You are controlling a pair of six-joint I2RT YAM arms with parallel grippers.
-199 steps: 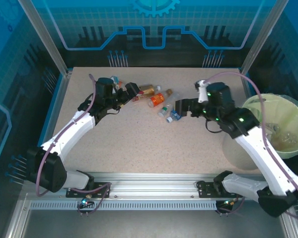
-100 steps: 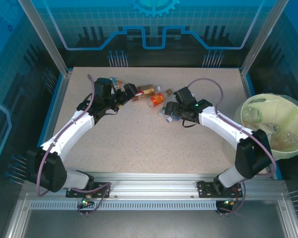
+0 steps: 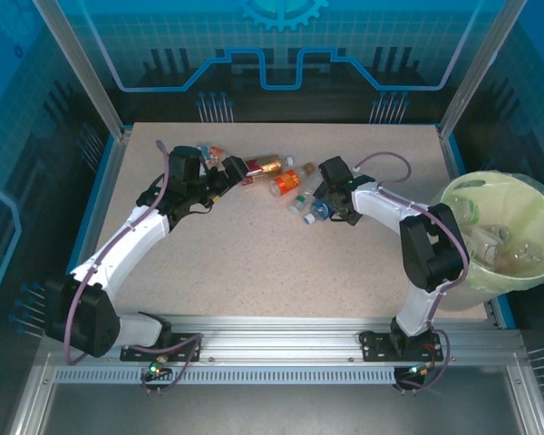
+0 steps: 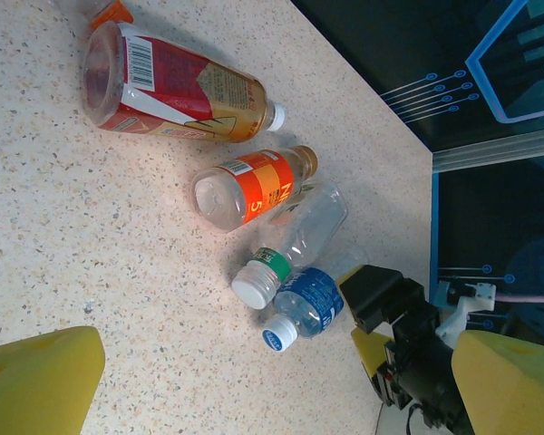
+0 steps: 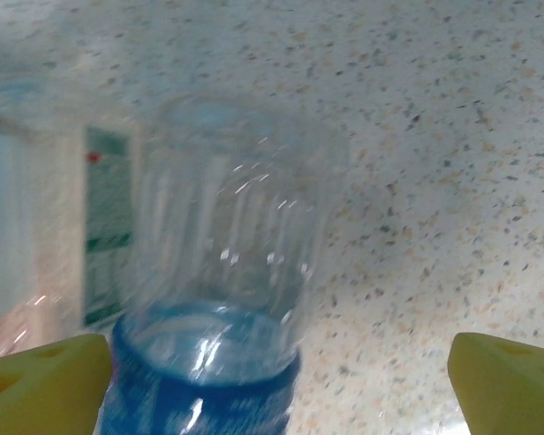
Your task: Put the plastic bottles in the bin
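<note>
Overhead, two robot arms reach across a speckled beige worktop [image 3: 254, 263] toward a small huddle of plastic bottles [image 3: 286, 181] lying on their sides near its far middle. Beside the worktop's right edge stands the bin [image 3: 486, 178] — a wide round bucket lined with a pale yellow-green bag, with a few clear bottles already inside. The right jaws are open and empty, down at the blue-labelled bottle [image 5: 222, 272] on the huddle's near right end. In the right wrist view that bottle lies between the two yellow fingertips [image 5: 45, 372], closer to the one at the view's left. Its long axis runs straight away from the jaws, blue label level with the fingertips and clear body beyond — so closing would likely pinch it across its narrow width, at the label. A green-collared clear bottle [image 4: 299, 231] lies just beside it and might get nudged. The left jaws are open too, holding nothing, at the huddle's left end near the red-labelled bottle [image 4: 172, 86]. An orange-labelled bottle [image 4: 249, 186] sits between the two arms. The right arm looks nearer both the blue-labelled bottle and the bin, so this pick seems to be its job.
</note>
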